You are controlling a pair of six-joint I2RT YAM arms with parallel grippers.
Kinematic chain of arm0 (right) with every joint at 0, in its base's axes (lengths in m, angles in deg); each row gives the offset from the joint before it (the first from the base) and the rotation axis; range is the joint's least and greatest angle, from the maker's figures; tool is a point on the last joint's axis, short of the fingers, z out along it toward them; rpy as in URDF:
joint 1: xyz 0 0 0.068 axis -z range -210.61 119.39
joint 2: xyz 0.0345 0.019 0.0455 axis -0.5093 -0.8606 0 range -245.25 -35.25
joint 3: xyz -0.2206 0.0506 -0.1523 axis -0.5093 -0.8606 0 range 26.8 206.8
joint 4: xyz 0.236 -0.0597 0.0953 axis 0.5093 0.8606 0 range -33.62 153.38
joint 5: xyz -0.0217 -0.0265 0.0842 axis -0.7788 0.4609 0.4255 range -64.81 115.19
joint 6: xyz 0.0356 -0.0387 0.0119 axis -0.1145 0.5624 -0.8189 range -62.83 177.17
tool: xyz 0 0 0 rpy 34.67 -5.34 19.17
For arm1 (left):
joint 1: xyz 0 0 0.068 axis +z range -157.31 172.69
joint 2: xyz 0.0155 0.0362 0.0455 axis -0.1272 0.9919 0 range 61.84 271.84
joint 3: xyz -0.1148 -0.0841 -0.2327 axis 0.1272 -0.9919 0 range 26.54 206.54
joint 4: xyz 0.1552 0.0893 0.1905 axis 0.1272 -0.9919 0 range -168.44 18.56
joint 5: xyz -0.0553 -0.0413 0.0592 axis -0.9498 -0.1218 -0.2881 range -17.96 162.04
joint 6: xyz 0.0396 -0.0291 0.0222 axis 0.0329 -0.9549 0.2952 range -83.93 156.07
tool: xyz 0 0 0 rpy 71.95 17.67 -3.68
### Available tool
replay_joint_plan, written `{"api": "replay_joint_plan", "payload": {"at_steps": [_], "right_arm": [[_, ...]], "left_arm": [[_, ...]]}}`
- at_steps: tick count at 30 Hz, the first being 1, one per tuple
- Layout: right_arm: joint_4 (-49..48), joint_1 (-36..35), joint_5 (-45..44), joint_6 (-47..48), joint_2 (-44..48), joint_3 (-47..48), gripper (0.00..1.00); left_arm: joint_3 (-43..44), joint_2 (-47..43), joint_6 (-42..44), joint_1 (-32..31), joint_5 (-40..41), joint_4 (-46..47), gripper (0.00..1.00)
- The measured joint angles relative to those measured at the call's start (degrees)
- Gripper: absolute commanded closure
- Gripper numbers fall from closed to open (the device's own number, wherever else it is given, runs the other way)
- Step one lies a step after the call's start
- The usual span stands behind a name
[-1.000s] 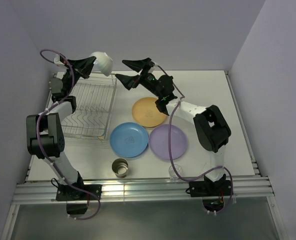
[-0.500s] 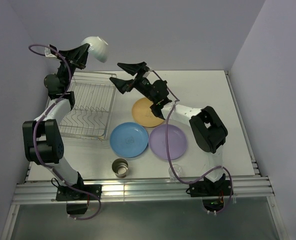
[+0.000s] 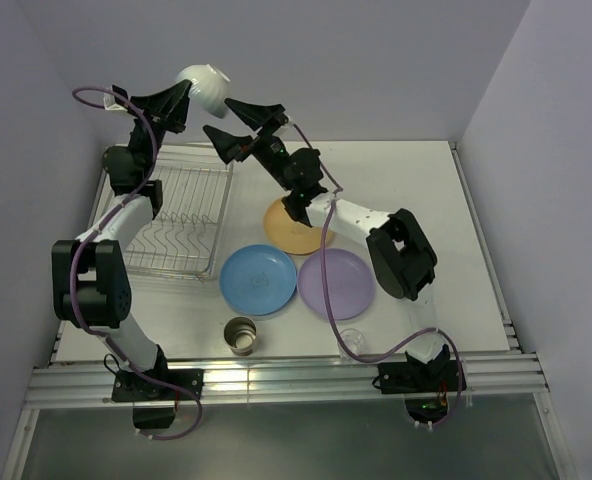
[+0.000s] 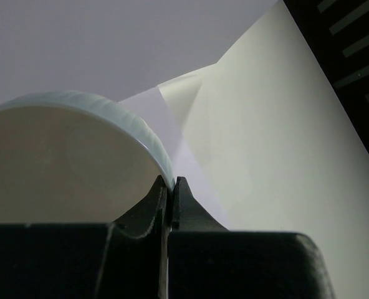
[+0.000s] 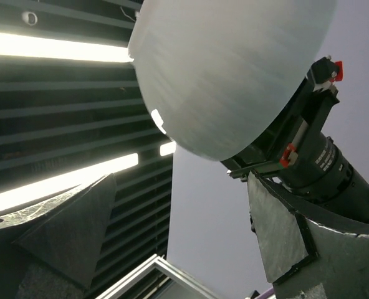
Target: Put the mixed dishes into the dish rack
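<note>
My left gripper (image 3: 183,96) is shut on the rim of the white bowl (image 3: 204,86) and holds it high above the back of the silver wire dish rack (image 3: 177,221). In the left wrist view the bowl's rim (image 4: 141,128) sits pinched between the fingertips (image 4: 183,193). My right gripper (image 3: 228,120) is open and empty, raised just right of and below the bowl; its wrist view looks up at the bowl's underside (image 5: 228,68). The yellow-orange plate (image 3: 294,226), blue plate (image 3: 258,279), purple plate (image 3: 335,284), silver cup (image 3: 241,335) and clear glass (image 3: 351,339) rest on the table.
The rack stands at the left of the white table (image 3: 426,230), with no dishes in it. Lilac walls close in the back and both sides. A metal rail (image 3: 276,378) runs along the near edge by the arm bases.
My left gripper has swung the bowl up and slightly right. My right gripper has risen and moved left toward the bowl, still open.
</note>
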Motion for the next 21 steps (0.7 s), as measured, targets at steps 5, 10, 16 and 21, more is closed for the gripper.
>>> {"api": "replay_joint_plan", "payload": {"at_steps": [5,10,16,21], "right_arm": [[0.04,0.37,-0.59,0.0,0.0,-2.08,0.04],[-0.11,0.96,-0.68,0.0,0.02,-2.97,0.04],[0.0,2.73,-0.31,0.0,1.62,-7.32,0.04],[0.81,3.85,0.68,0.09,3.91,-9.77,0.04]], "left_arm": [[-0.52,-0.04,0.0,-0.28,-0.9,0.04,1.0],[-1.25,-0.59,0.0,-0.22,-4.55,-0.17,1.0],[-1.25,-2.54,0.15,-0.22,-11.08,-0.17,1.0],[-1.29,-3.32,0.07,0.02,-15.34,-0.15,1.0]]}}
